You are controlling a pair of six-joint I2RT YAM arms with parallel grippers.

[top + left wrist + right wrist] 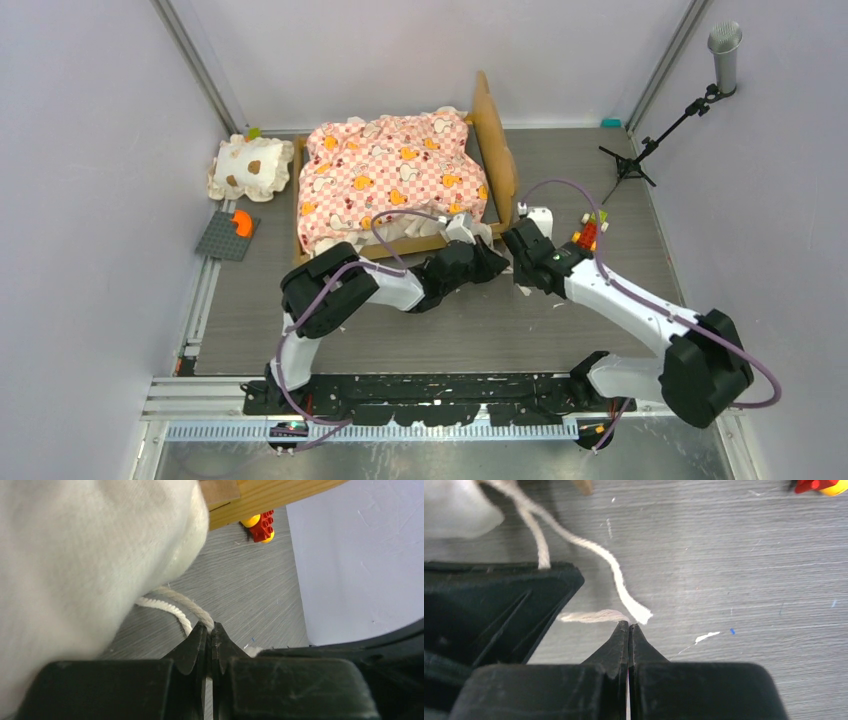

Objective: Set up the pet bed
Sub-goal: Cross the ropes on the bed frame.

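Though indistinct from above, cord pinched in left hand, wrist-view.

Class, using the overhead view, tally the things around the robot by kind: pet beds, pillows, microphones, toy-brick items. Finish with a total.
Pet bed: 1
Pillow: 1
Microphone: 1
Toy-brick items: 2, the grey baseplate carrying an orange piece, and the red-and-yellow brick toy
Total: 5

The mattress is pink-checkered, the pillow cream.
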